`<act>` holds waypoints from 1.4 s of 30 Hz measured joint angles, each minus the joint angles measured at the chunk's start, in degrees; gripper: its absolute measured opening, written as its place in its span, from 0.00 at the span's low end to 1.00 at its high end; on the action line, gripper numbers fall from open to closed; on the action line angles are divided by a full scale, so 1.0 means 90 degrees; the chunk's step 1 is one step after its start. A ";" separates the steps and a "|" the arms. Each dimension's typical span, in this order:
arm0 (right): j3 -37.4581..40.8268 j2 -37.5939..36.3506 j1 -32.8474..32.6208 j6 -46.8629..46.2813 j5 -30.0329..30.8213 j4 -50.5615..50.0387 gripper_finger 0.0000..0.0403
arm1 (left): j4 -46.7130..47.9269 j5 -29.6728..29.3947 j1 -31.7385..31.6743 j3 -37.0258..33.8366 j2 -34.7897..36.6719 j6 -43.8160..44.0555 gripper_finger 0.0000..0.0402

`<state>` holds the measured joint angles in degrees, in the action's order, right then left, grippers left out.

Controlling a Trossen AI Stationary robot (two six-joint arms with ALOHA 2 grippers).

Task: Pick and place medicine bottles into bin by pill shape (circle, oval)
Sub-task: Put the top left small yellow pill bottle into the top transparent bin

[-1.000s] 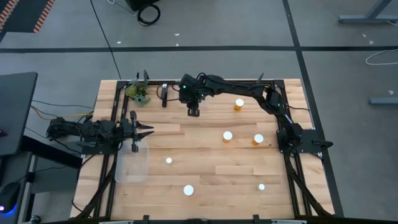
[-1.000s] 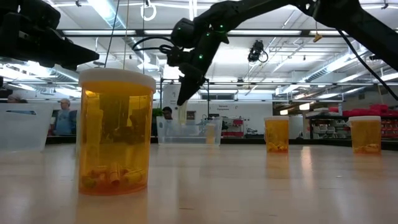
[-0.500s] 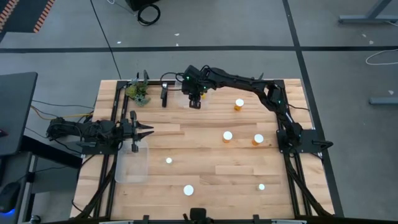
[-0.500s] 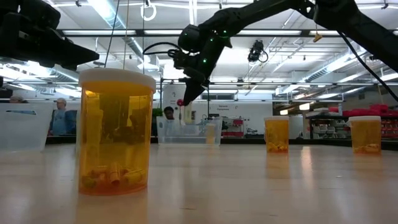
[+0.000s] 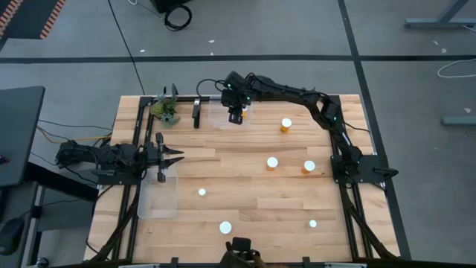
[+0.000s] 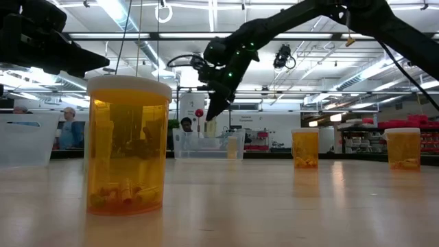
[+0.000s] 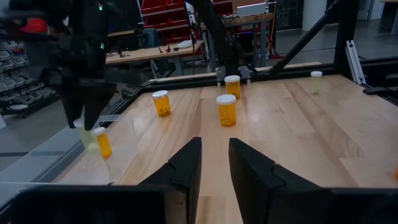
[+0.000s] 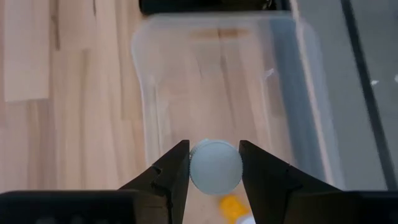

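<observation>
- Since a second ago my right gripper has swung away from the open boards toward the table's far edge; it now hangs over the clear bin there.
- Right fingers clamped on the white cap of a medicine bottle; the wrist view shows the cap pinched between both pads, with the bin's floor below.
- Something orange shows beneath the held bottle; I think another bottle lying in the bin, but the view is partly blocked.
- My left gripper waits at the table's left side, above the far end of a second clear bin, unchanged from before. Its fingers stand narrowly apart, gripping nothing.
- Loose bottles standing on the wood: one near the far right, two mid-right, one mid-table, two toward the near edge.
- Small green plant at the far left corner.
</observation>
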<state>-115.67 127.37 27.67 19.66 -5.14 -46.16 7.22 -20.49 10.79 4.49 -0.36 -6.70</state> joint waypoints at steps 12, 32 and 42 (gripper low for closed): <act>0.0825 0.0000 0.0109 -0.0070 -0.0196 0.0454 0.36 | 0.0000 0.0000 0.0000 -0.0001 0.0000 0.0000 0.21; 0.0983 0.0000 0.0071 -0.0136 -0.0270 0.0343 0.39 | 0.0000 0.0000 0.0001 0.0000 0.0000 0.0000 0.22; 0.0762 0.0002 0.0029 -0.0168 -0.0053 0.0140 0.46 | 0.0000 0.0000 0.0001 -0.0001 0.0000 0.0000 0.21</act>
<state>-108.82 127.39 27.93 18.15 -5.62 -44.90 7.22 -20.49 10.80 4.48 -0.36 -6.70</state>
